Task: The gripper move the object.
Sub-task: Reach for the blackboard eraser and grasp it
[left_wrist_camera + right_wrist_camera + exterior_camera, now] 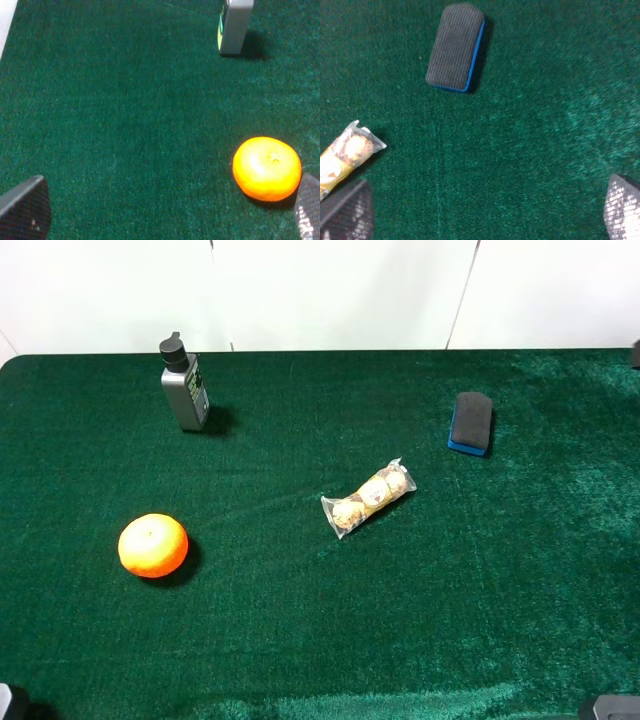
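The object, a small oblong block [471, 422] with a dark grey felt top over a blue base, lies on the green cloth at the back right. It also shows in the right wrist view [455, 48]. My right gripper [482, 212] is open and empty, some way short of the block, with its fingertips [346, 212] wide apart. My left gripper [165, 217] is open and empty over bare cloth on the left, far from the block. In the exterior high view only bits of the arms show at the bottom corners.
A clear packet of round buns [369, 497] lies mid-table, its end in the right wrist view [347, 152]. An orange [153, 545] sits front left, well below the left gripper [308, 207]. A grey bottle with a black cap [184, 386] stands back left. A white wall runs behind the table.
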